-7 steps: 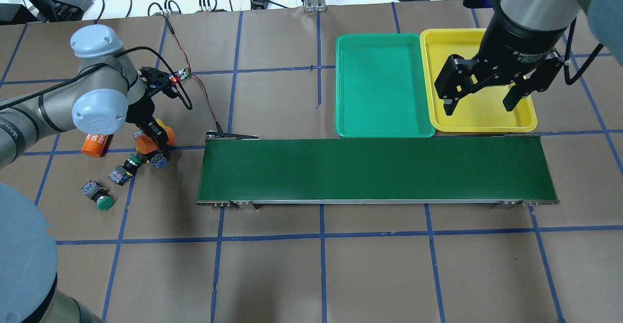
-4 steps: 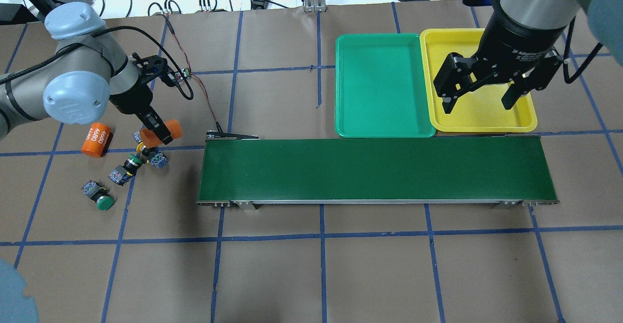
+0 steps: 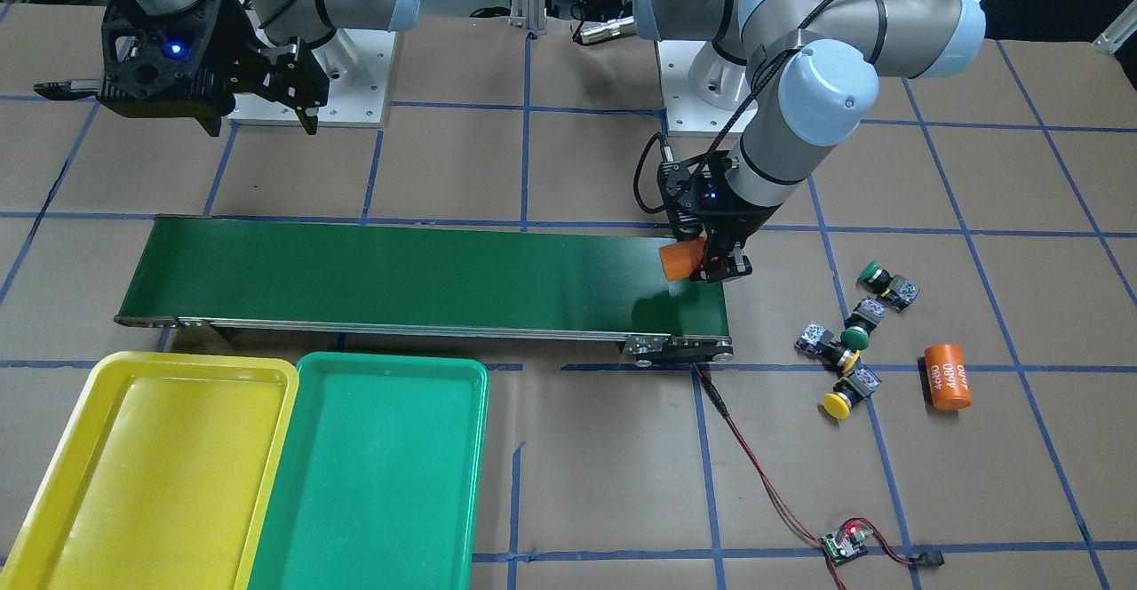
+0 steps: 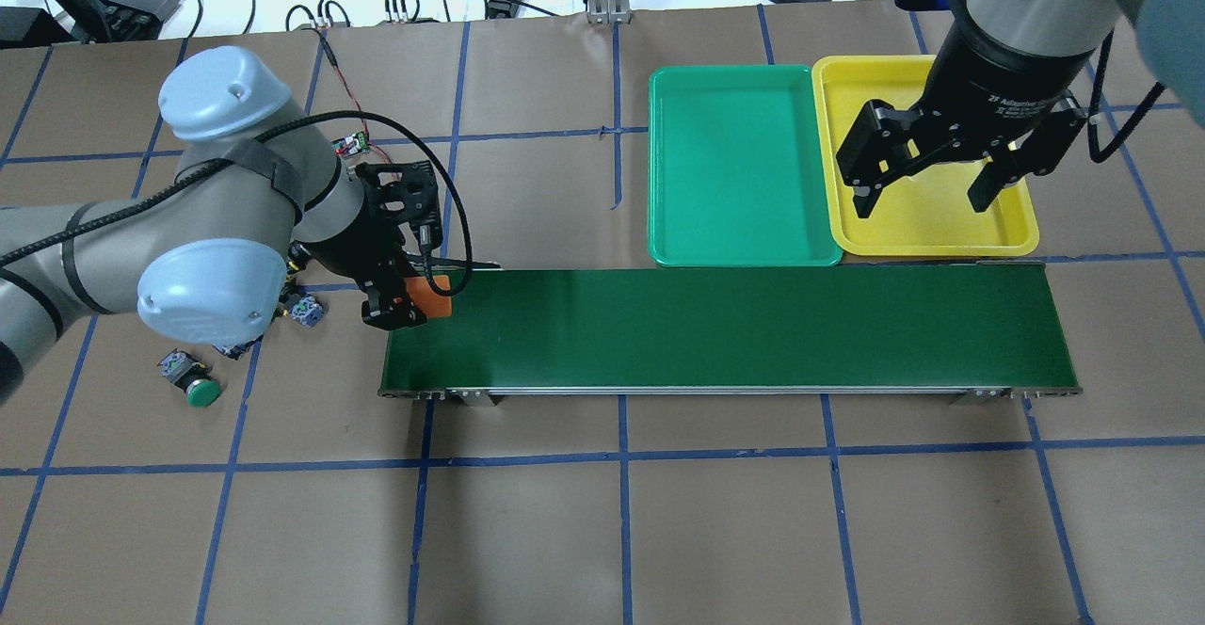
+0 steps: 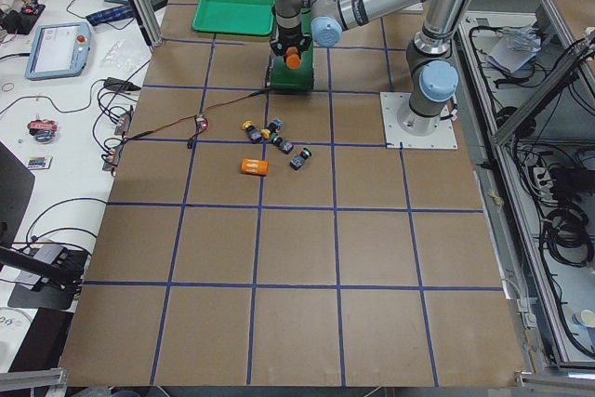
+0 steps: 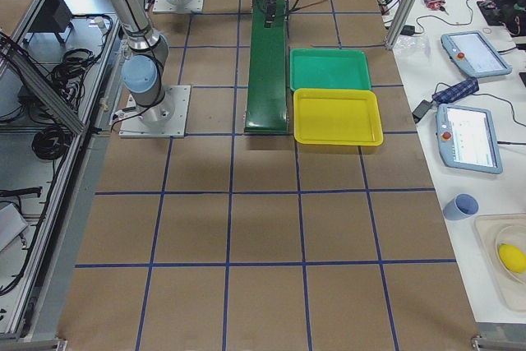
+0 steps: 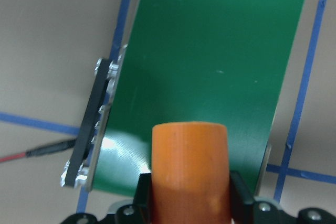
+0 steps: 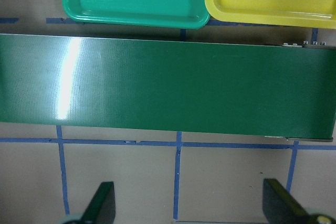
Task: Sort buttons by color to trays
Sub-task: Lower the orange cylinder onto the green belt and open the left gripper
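Observation:
Four buttons lie on the brown table beside the conveyor's end: two green-capped (image 3: pixel 878 279) (image 3: pixel 856 334) and two yellow-capped (image 3: pixel 824 342) (image 3: pixel 842 397). In the overhead view one green button (image 4: pixel 193 386) shows; my left arm hides most of the others. My left gripper (image 3: pixel 711 263) (image 4: pixel 407 301) is shut on an orange cylinder (image 3: pixel 680 259) (image 7: pixel 190 174), not a button, held over the conveyor's end. The green tray (image 4: pixel 739 164) and yellow tray (image 4: pixel 932 225) sit side by side, holding nothing. My right gripper (image 4: pixel 923 203) hangs open and empty high over the conveyor.
The long dark green conveyor belt (image 4: pixel 734 328) lies alongside the trays. A second orange cylinder marked 4680 (image 3: pixel 947 377) lies past the buttons. A small circuit board (image 3: pixel 844 544) with red wires runs to the conveyor's end.
My left gripper has carried the orange cylinder rightward, from beside the buttons to over the conveyor's left end. The right gripper has barely moved.

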Robot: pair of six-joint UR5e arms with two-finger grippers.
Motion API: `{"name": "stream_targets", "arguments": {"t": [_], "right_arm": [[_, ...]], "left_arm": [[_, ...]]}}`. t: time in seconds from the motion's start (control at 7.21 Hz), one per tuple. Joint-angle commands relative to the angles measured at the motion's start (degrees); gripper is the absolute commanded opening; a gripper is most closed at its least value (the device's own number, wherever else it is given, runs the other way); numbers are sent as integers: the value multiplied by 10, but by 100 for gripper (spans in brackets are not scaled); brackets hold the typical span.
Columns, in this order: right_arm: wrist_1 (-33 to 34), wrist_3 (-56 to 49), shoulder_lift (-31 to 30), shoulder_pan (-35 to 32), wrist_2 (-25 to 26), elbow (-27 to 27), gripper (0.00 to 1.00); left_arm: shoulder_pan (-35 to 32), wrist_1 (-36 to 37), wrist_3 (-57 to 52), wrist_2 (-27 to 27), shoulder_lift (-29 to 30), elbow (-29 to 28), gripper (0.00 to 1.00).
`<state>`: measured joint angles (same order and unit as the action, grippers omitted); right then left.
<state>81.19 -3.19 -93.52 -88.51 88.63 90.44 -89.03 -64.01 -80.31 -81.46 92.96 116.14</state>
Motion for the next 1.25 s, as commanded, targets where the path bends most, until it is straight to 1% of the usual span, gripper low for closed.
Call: {"name": "stream_targets", "arguments": {"t": [0.0,0.14,0.28,0.42,0.55,0.69,0.83,1.11], "right_arm": [[4,1,0,2,5,-1,100],[3,0,-1,2,6,-1,100],[2,0,0,2,7,-1,100],[5,0,0,2,8,-1,100],[4,0,0,2,8,-1,100],[4,0,0,2,8,-1,100],[4,1,0,2,6,-1,100],[3,0,0,2,8,0,100]], "left_arm": [[-3,92,-9,22,2,54,0],[-3,107,-6,36,-1,73,0],[-4,124,10,36,3,83,0],[-4,126,53,36,12,80,31],[-4,128,58,37,14,79,47],[-4,128,58,37,14,78,77],[-4,128,59,36,14,79,100],[-4,125,58,31,-9,75,100]]}}
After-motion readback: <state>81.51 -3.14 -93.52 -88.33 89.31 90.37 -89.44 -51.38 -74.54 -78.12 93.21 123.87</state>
